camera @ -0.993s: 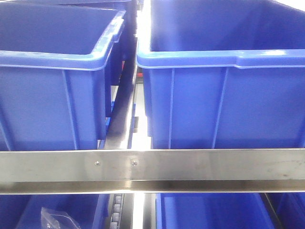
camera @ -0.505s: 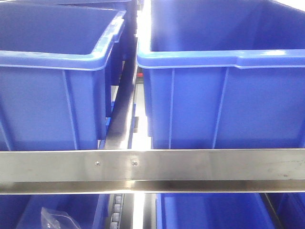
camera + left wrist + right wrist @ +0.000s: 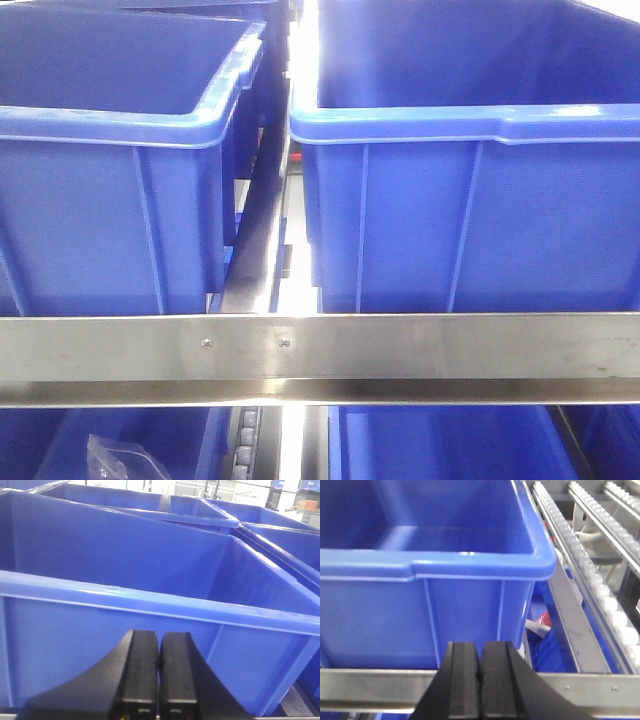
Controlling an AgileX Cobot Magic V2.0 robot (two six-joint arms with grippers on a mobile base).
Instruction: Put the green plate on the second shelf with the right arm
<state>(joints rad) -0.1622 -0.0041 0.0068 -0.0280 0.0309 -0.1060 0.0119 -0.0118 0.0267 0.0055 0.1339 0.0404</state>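
Both my grippers pinched closed on nothing, facing blue bins; the green plate shows in none of my views.

Front view: two deep blue plastic bins sit side by side, the left bin (image 3: 110,170) at 9 o'clock, the right bin (image 3: 470,200) at 3 o'clock, behind a brushed steel shelf rail (image 3: 320,358) running across at 6 o'clock. Left wrist view: my left gripper (image 3: 159,680) at 6 o'clock has its black fingers pressed together, empty, before a blue bin wall (image 3: 100,635). Right wrist view: my right gripper (image 3: 480,685) at 6 o'clock is likewise pressed together and empty, with white conveyor rollers (image 3: 590,575) at 2 o'clock.
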